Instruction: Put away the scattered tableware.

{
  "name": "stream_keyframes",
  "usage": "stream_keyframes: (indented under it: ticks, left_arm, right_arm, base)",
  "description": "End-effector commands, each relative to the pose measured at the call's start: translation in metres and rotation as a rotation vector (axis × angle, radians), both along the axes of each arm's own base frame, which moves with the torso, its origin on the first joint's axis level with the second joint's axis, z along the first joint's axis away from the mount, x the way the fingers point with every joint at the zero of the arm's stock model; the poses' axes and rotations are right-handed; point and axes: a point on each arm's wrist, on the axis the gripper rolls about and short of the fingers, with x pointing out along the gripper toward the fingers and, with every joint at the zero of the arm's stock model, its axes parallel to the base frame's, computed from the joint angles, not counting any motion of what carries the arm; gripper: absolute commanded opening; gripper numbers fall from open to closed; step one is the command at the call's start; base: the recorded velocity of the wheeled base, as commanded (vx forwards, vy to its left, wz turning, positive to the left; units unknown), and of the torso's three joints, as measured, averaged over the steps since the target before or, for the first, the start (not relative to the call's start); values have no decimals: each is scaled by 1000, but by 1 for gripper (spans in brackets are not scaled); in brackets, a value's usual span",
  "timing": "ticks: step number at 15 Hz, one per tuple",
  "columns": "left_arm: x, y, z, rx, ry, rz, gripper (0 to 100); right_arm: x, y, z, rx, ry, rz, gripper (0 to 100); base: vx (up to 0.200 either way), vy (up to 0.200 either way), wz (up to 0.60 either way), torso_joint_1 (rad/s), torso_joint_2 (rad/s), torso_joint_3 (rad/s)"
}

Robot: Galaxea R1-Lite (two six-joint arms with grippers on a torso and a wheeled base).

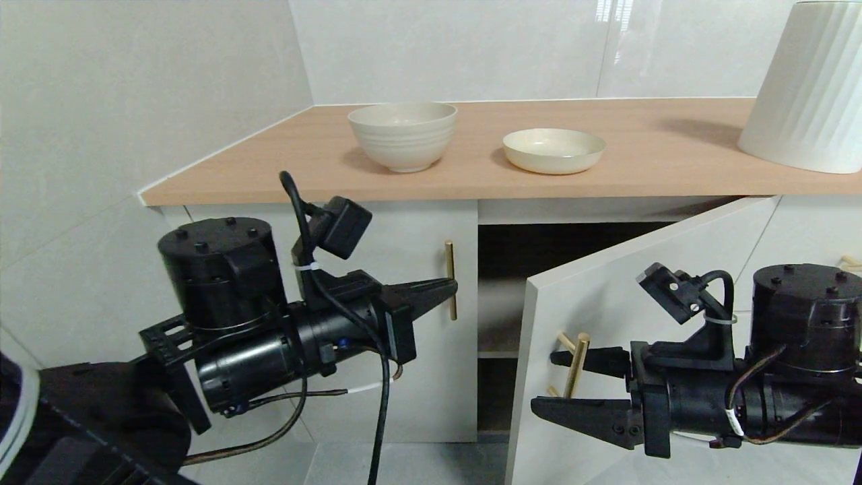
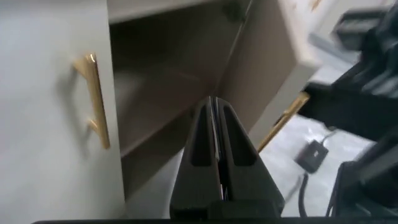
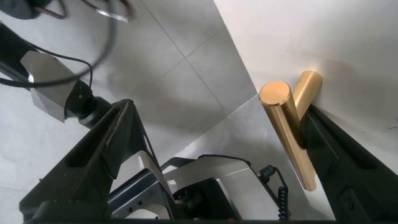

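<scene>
Cream-coloured deep ribbed bowl [image 1: 403, 135] and cream shallow dish [image 1: 553, 149] stand apart, side by side, on the wooden tabletop [image 1: 236, 176] at upper centre. Below them a white cabinet door [image 1: 606, 289] hangs open. At lower right, the right gripper [image 1: 544, 382] is spread wide around the door's brass bar handle [image 1: 577, 358], not clamped. Left of centre, the left gripper [image 1: 444, 291] is pressed closed, holding nothing.

Black arms [image 1: 269, 350] carry screw-topped cylindrical joints [image 1: 215, 266], looping cables [image 1: 384, 397], apparently white zip-ties [image 1: 306, 267].
</scene>
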Motion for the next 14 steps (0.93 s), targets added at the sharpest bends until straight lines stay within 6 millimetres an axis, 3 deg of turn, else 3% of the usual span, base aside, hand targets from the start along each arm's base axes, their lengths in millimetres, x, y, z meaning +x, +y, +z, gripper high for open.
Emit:
stream_keyframes:
  ticks: [1, 5, 11, 14]
  left_arm:
    - [10, -19, -17, 38, 53, -32, 0]
    - [34, -54, -30, 45, 67, -68, 0]
    - [35, -78, -29, 28, 107, -113, 0]
    - [31, -90, -40, 50, 132, -141, 0]
  right_arm:
    - [1, 1, -1, -3, 3, -2, 100]
    - [0, 0, 0, -4, -4, -20, 100]
    - [1, -1, 1, -8, -14, -57, 100]
    - [2, -2, 1, -11, -16, -69, 100]
  base:
    - [0, 0, 0, 0, 0, 0]
    - [0, 0, 0, 0, 0, 0]
    - [0, 0, 0, 0, 0, 0]
    - [0, 0, 0, 0, 0, 0]
